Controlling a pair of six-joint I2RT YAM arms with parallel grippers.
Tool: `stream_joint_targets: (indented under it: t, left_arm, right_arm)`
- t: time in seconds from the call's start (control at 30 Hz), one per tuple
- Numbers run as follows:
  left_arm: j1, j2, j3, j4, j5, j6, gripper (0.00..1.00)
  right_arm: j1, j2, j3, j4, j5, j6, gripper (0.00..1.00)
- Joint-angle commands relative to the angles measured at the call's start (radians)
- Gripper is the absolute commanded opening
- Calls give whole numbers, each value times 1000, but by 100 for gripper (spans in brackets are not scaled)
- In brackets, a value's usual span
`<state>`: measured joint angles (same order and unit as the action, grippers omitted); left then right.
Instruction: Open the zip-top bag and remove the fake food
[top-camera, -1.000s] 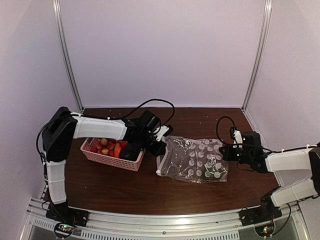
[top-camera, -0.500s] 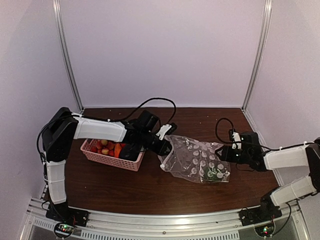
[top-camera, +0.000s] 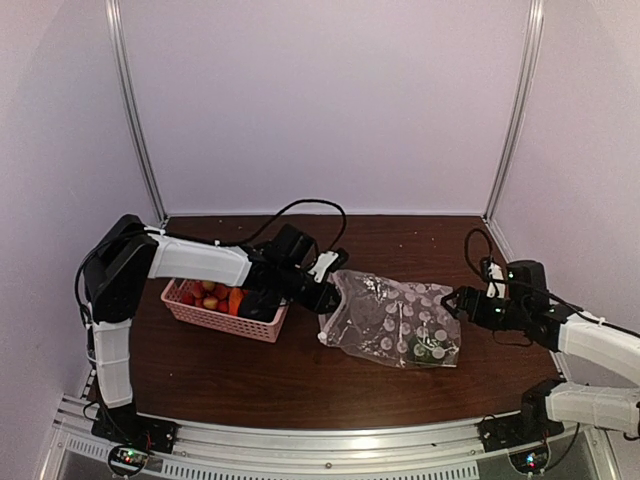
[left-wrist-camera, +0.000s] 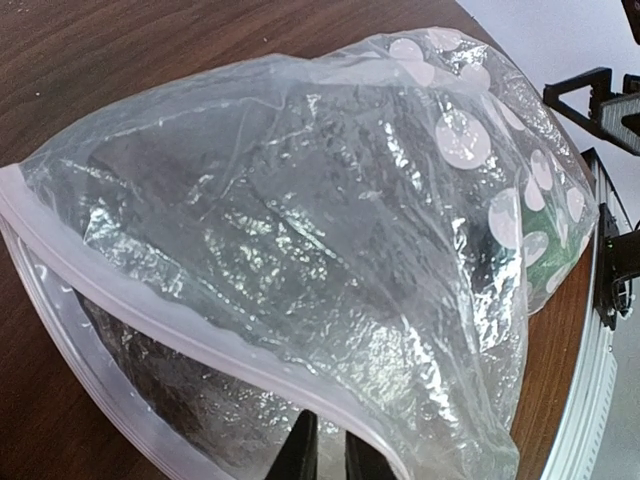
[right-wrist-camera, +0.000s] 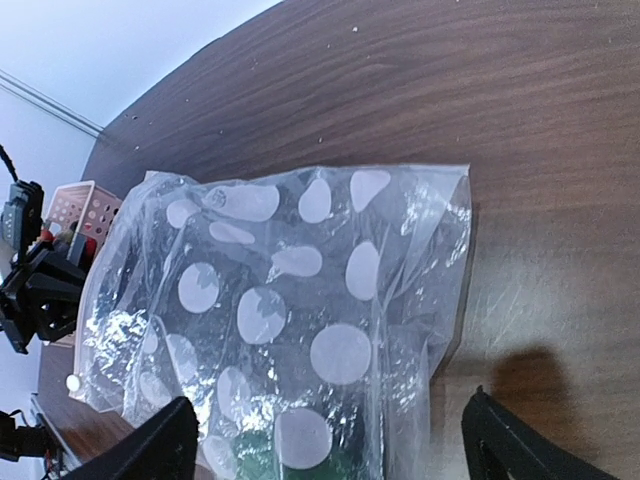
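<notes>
Counter (top-camera: 300, 390) with bag (top-camera: 390, 318) at centre right. Nearest, one green piece (top-camera: 428, 349) lies in the bag's closed end. Beside that end, the right tool (top-camera: 452, 300), clamped at the bag's edge a second ago, now stands with fingers spread wide, holding nothing, drawn back just clear of the plastic. Farther left, the left tool (top-camera: 323, 292) sits inside the bag's mouth, under the upper zip strip (left-wrist-camera: 150, 320), fingers almost together, and has raised the mouth, which gapes open. Beyond it, the basket (top-camera: 185, 300) holds red and orange food (top-camera: 215, 293). Judged state: bag opened, with one tool in its mouth; the green piece remains to be taken out.
</notes>
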<state>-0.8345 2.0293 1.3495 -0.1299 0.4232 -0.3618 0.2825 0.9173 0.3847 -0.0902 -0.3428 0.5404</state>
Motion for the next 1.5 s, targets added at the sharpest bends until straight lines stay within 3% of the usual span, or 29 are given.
stream_joint_targets:
  t: [0.0,0.13,0.2,0.67,1.07,1.3,1.47]
  left_arm:
    - [5,9,-14,42,-8,-9,12]
    - [5,22,-9,50,7,-14,14]
    - [5,34,-4,53,16,-17,15]
    - [-18,95,22,125,149,-31,32]
    - [-77,159,50,231,257,-25,37]
    - [-112,159,55,274,280,-17,40]
    - [-100,104,10,329,217,-52,40]
  right_arm:
    - [-5,-89,-101,-120,-90,94,86]
    - [-3,-176,-215,-55,-115,185,61]
    - [-3,-183,-232,-35,-105,189,53]
    - [46,163,-249,246,-97,141,21]
    - [154,403,-194,446,-26,170,0]
    - [201,515,-161,531,-10,185,0]
    - [206,516,-153,506,-1,154,0]
